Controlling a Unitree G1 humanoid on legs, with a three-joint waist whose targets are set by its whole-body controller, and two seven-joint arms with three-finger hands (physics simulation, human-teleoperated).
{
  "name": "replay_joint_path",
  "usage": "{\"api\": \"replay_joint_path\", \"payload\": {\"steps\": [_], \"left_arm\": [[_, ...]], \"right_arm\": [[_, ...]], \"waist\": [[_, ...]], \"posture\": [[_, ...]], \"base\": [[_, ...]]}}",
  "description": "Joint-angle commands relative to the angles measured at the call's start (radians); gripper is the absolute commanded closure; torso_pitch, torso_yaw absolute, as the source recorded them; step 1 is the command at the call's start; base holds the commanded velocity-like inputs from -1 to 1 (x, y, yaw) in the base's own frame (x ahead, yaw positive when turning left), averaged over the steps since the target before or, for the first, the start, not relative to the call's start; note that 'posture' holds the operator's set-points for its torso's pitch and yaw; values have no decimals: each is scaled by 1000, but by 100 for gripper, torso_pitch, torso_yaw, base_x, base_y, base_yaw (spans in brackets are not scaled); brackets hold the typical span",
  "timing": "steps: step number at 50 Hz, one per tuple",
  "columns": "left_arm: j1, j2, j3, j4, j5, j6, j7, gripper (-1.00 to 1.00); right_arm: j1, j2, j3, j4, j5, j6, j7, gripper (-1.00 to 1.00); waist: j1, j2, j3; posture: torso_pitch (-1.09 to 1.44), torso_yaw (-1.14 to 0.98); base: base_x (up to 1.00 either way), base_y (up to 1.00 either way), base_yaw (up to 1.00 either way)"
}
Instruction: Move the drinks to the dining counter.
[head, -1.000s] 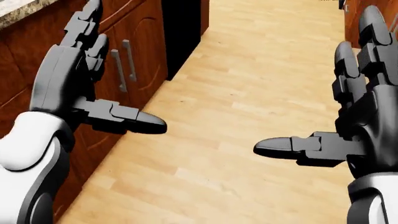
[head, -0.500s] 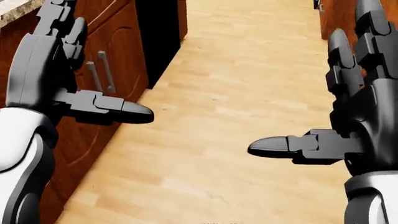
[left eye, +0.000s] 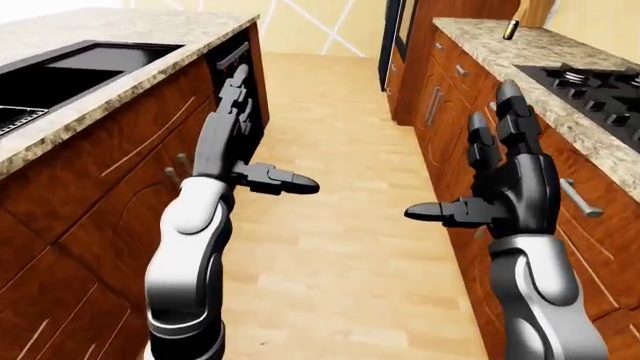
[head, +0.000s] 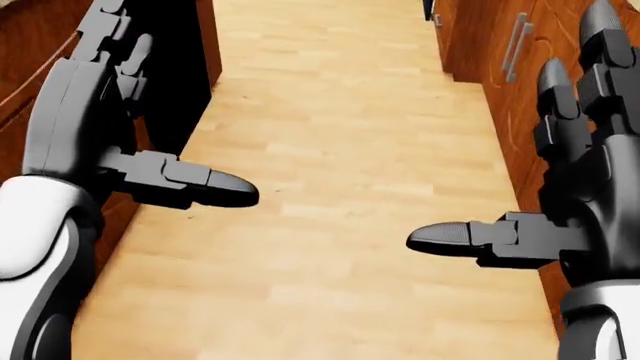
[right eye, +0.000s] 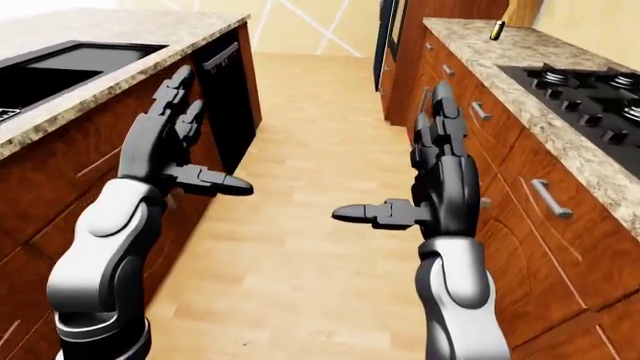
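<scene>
A small dark bottle (left eye: 510, 29) stands far off on the granite right-hand counter (left eye: 500, 45), near the top of the left-eye view; it also shows in the right-eye view (right eye: 497, 28). Both hands are raised over the wooden floor, far short of it. My left hand (left eye: 270, 131) is open, fingers upright and thumb pointing right, with nothing in it. My right hand (left eye: 458, 157) is open too, thumb pointing left, also empty. No other drink shows.
A granite island with a black sink (left eye: 70, 71) and a black dishwasher front (left eye: 238, 79) runs along the left. A black stove (left eye: 590, 82) sits in the right counter above brown cabinets (left eye: 590, 225). A dark tall appliance (left eye: 395, 37) stands beyond. The wooden floor aisle (left eye: 330, 187) runs between.
The whole head view has shifted: the left cabinets with their handles slid out to the left and the right-hand cabinets came in, so the camera has turned. Both hands stay open.
</scene>
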Motion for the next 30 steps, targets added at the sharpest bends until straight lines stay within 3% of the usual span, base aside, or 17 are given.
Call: {"api": "replay_joint_path", "payload": {"steps": [1,9,10,11,12,13,15,18,20,22,23,24,25,26,27,28,30], "left_arm": [[-29,1,0,-19,-1,-33,0,-100],[-32,-1,-2,-15,0,-37,0,-100],[-32,-1,-2,-17,0,-36,-1,-100],[-32,-1,-3,-20,1,-31,0,-100],[-33,-2,-3,-24,1,-27,0,-100],[-32,-2,-3,-24,1,-27,0,-100],[-31,-3,-4,-25,2,-27,0,-100],[-27,-4,-3,-19,1,-37,1,-100],[-29,-4,-2,-17,0,-37,1,-100],[-30,-3,-3,-20,1,-33,1,-100],[-31,-3,-3,-20,1,-34,0,-100],[-30,-3,-3,-21,1,-33,0,-100],[-30,-3,-2,-22,0,-32,0,-100],[-28,-3,-2,-19,0,-36,0,-100],[-27,-3,-2,-16,0,-41,0,-100],[-28,-3,-2,-22,0,-35,0,-100],[-27,-3,-3,-18,0,-39,0,-100]], "right_arm": [[-18,-7,-8,-28,8,-22,-2,-100],[-24,-12,-9,-31,16,-17,-5,-100],[-24,-12,-10,-33,22,-16,-2,-100],[-24,-12,-10,-34,22,-14,-5,-100],[-24,-12,-10,-34,22,-14,-5,-100],[-24,-13,-10,-35,22,-14,-6,-100],[-24,-13,-11,-37,23,-14,-6,-100],[-22,-13,-9,-30,21,-19,-6,-100],[-22,-14,-9,-29,20,-20,-6,-100],[-22,-14,-9,-32,20,-18,-6,-100],[-22,-14,-9,-32,19,-17,-7,-100],[-22,-14,-8,-33,18,-16,-7,-100],[-23,-14,-8,-35,18,-13,-7,-100],[-23,-14,-8,-37,19,-11,-8,-100],[-24,-14,-8,-39,18,-9,-8,-100],[-24,-14,-8,-42,18,-7,-8,-100],[-24,-14,-8,-40,17,-9,-8,-100]], "waist": [[0,8,-8],[26,-46,-63],[23,-62,-65],[20,-83,-47],[11,-60,-28],[16,-71,8],[-1,-96,-39],[-7,-107,-26],[-14,-108,-41],[-10,-91,-55],[-4,-66,-59],[10,-20,-59],[15,0,-53],[15,-29,-13],[23,-10,-3],[32,-8,-34],[28,7,-32]], "posture": [[0,0],[0,0],[0,0],[0,0],[0,0],[0,0],[0,0],[0,0],[0,0],[0,0],[0,0],[0,0],[0,0],[0,0],[0,0],[0,0],[0,0]], "base": [[94,0,0],[97,0,0],[100,0,0],[100,0,0],[100,0,0],[100,0,0],[100,0,0],[100,0,0],[100,0,0],[100,0,0],[100,0,0],[100,0,0],[100,0,0],[100,0,0],[100,0,0],[100,0,0],[100,0,0]]}}
